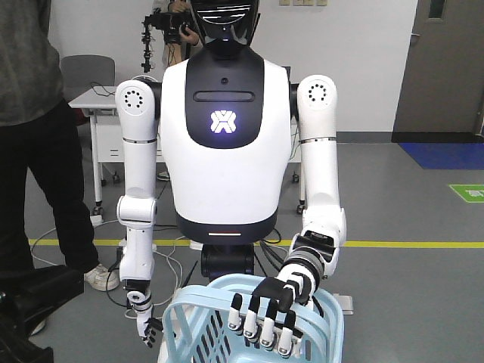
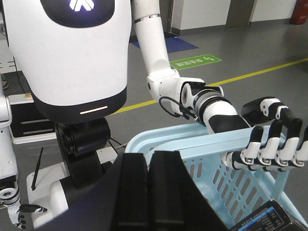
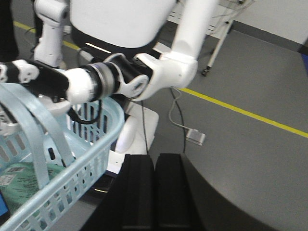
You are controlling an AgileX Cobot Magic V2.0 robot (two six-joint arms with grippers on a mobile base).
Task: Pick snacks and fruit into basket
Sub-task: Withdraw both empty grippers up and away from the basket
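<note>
Basket [image 1: 181, 325] of light blue lattice plastic sits low and central, right in front of a white humanoid robot [image 1: 227, 151]; what carries it is out of sight. Inside lie a mint-green pouch [image 3: 21, 175] and a dark box [image 2: 269, 216] with blue print. On the right, the humanoid's black-and-white hand [image 1: 265, 314] curls its fingers over the rim. Its other hand [image 1: 147, 329] hangs at the left, apart from the basket.

The left claw [image 2: 148, 159], jaws together and empty, points toward the basket, whose rim [image 2: 183, 139] shows just past its tips. The right claw [image 3: 155, 159], also closed on nothing, has the basket wall [image 3: 82, 168] near on its left.

Grey floor [image 1: 408, 212] crossed by a yellow line [image 1: 423, 244] spreads behind. A person [image 1: 38, 113] in dark trousers stands at far left, near a white desk [image 1: 83, 100].
</note>
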